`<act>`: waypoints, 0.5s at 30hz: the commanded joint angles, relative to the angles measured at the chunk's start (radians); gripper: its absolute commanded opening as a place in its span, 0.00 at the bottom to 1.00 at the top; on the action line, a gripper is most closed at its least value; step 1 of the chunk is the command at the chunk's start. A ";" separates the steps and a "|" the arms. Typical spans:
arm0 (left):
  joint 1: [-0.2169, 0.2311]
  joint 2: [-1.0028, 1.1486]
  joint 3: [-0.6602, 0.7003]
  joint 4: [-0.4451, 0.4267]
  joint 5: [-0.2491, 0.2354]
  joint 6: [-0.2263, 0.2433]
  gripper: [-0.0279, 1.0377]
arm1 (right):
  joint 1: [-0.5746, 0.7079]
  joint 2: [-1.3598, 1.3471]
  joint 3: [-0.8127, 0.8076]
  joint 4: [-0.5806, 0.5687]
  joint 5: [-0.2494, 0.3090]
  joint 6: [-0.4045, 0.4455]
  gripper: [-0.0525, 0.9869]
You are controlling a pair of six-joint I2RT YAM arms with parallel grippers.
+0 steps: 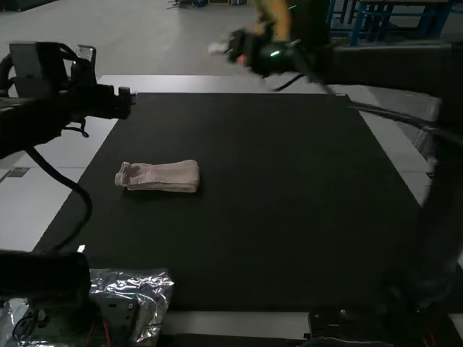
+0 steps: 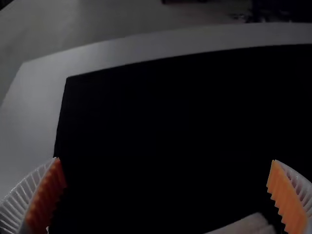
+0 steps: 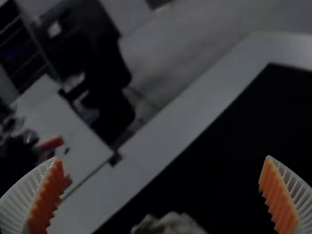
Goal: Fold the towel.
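Jaws gape wide on left gripper (image 1: 132, 94) and right gripper (image 1: 221, 48).

towel (image 2: 249, 226) cut off in left wrist view, pale lump (image 3: 170, 224) in right, jaws of right gripper (image 1: 221, 49) blurred in high view

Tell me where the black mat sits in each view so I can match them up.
High view: the black mat covers the table's middle, under the folded towel.
Left wrist view: the mat fills the space between the left gripper's fingers and beyond.
Right wrist view: the mat meets a slanting edge, reaching behind one right gripper finger.
Shared landmark: the white tabletop border.
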 commanded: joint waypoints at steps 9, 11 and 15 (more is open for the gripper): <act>-0.037 -0.294 -0.026 -0.067 -0.036 -0.023 0.94 | -0.244 -0.503 -0.302 0.061 0.029 0.096 0.93; -0.042 -0.354 -0.044 -0.081 -0.037 -0.023 0.94 | -0.287 -0.595 -0.351 0.059 0.032 0.099 0.93; -0.043 -0.488 -0.093 -0.093 -0.039 -0.021 0.94 | -0.362 -0.779 -0.450 0.055 0.047 0.118 0.93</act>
